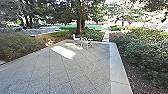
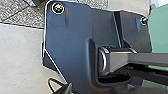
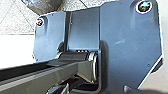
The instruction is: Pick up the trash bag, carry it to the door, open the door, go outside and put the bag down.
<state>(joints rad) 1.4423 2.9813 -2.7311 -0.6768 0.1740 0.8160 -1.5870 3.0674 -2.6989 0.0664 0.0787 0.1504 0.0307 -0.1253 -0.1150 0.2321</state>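
Head view: a paved patio (image 1: 75, 72) with pale chairs (image 1: 86, 42) near its far end, bushes (image 1: 143, 51) to the right. Left wrist view: the robot's base shows over paving; the left gripper (image 2: 65, 88), spread or closed, I cannot tell. Right wrist view: the base over paving; the right gripper's (image 3: 60, 89) state unreadable too.

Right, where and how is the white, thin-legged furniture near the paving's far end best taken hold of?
Probably by the furniture's upper frame, from the side facing the robot: it looks upright on thin legs, with open paving before it and bushes behind. I cannot tell its finer shape.
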